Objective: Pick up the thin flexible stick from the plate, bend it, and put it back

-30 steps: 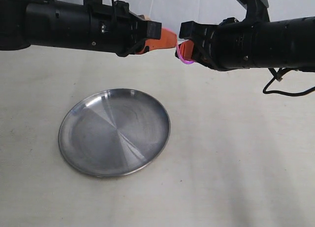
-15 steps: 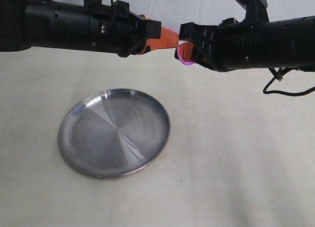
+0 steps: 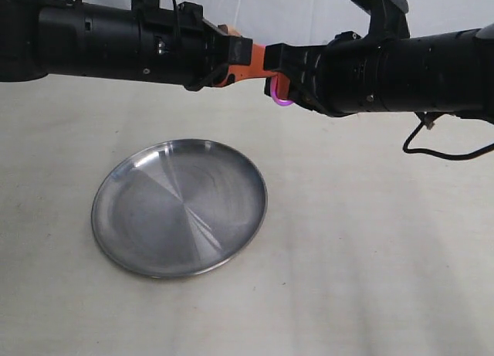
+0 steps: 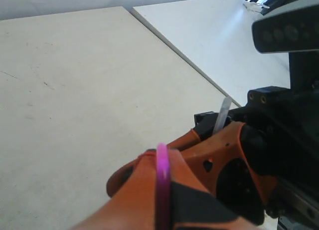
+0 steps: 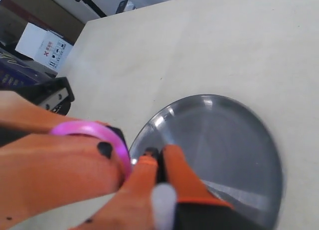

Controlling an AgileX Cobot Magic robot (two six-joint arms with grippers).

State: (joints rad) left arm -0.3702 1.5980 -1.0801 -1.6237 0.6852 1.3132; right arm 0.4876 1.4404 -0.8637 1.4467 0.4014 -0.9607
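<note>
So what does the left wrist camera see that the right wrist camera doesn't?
Only the left wrist view shows the dark camera bar on the other arm and a second white tabletop past a seam. Only the right wrist view shows the round shiny steel plate and a white cardboard box off the table. Both show the thin pink plastic stick held by orange fingers above the beige table.

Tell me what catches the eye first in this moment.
Above the table, the left gripper and right gripper meet tip to tip, both pinching the thin flexible stick, bowed into a tight pink loop between them. Below and to the left, the shiny plate lies empty.
</note>
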